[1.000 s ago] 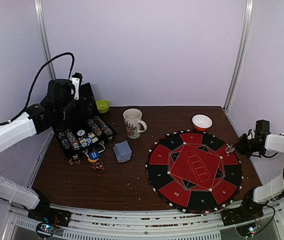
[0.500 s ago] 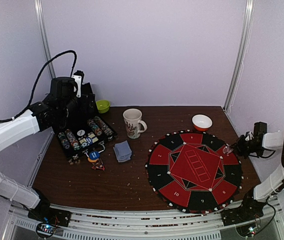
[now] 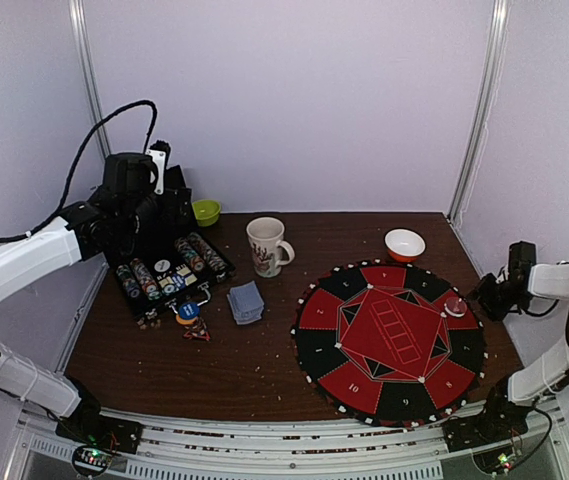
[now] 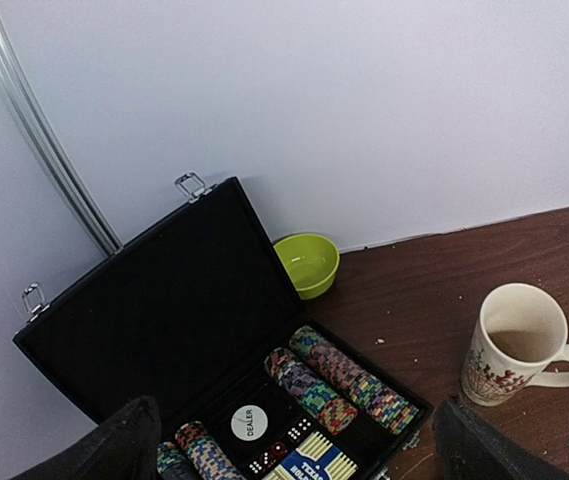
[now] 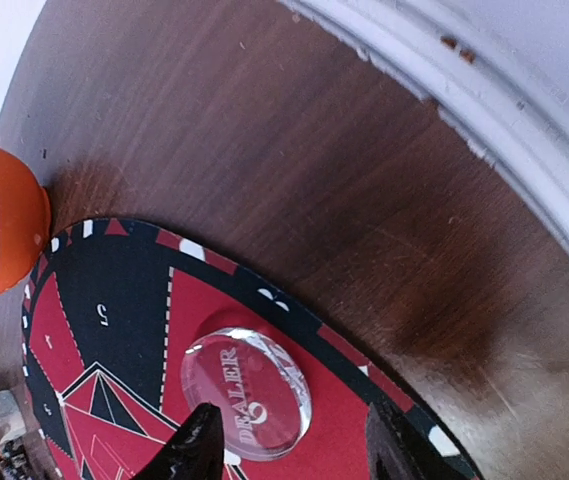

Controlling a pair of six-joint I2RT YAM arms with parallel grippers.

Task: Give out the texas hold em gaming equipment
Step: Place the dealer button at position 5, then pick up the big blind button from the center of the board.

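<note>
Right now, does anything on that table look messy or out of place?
Slightly. A few loose discs and chips lie on the table in front of the open case, outside its slots, and pale specks dot the wood. Nothing looks spilled or broken.

"DEALER" on the clear button disc and the white disc in the case; "5" on the mat

A clear dealer disc lies on the round mat before the parted fingers.
</note>
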